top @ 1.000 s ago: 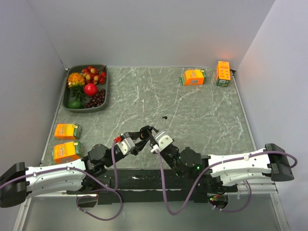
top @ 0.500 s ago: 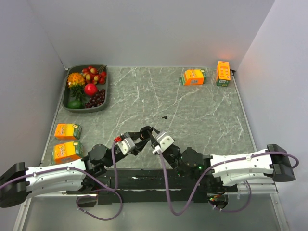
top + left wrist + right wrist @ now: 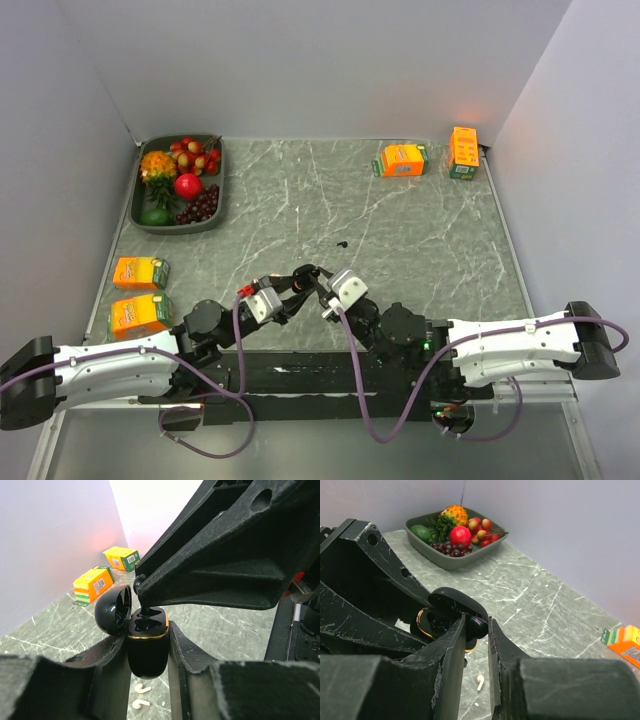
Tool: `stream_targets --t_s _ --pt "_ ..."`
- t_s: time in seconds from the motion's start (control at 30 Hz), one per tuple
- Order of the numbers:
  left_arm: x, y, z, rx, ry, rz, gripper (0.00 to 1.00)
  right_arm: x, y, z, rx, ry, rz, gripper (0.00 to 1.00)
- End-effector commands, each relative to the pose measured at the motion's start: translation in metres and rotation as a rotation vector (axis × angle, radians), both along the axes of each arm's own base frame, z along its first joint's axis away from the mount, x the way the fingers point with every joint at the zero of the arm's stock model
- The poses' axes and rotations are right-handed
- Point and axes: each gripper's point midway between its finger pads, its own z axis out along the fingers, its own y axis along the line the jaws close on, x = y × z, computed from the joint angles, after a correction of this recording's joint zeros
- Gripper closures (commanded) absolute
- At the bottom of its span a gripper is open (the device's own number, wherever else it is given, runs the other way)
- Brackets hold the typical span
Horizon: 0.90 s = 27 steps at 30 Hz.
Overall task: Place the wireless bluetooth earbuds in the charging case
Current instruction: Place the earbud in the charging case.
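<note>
The left pincer (image 3: 147, 656) clamps the black charging case (image 3: 146, 636), its lid open and its wells too dark to read. The right pincer (image 3: 477, 634) pinches a black earbud (image 3: 475, 624) at the case's mouth. White earbuds (image 3: 141, 689) lie on the table (image 3: 225, 625). Fruit (image 3: 460, 534) fills the tray (image 3: 445, 563).

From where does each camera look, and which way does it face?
Top external: above and behind the bases, looking down on the table; left arm and right arm both show.
Left wrist: on the left arm, facing the far-right orange boxes; the left gripper clamps the open charging case.
Right wrist: on the right arm, facing the far-left fruit tray; the right gripper pinches a black earbud over the case.
Both wrist views share the case and a white earbud on the table.
</note>
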Motion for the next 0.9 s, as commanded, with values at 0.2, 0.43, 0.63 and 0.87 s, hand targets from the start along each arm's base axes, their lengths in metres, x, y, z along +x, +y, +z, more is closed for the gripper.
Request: stream_targets --t_s 0.2,0.43,0.63,0.87 --pt "-0.003 0.008 0.051 -0.155 -0.062 0.0 0.99 -0.015 0.015 0.006 0.008 0.032 0.102 0.64" --pt "-0.004 0.008 0.051 -0.156 -0.062 -0.003 0.99 -0.014 0.012 0.014 0.025 0.028 0.093 0.53" --pt "-0.004 0.008 0.048 -0.152 -0.056 -0.003 0.99 -0.011 0.005 0.03 0.072 0.023 0.066 0.45" --pt "-0.002 0.008 0.044 -0.15 -0.048 0.004 0.99 -0.007 -0.018 0.074 0.21 0.018 0.03 0.26"
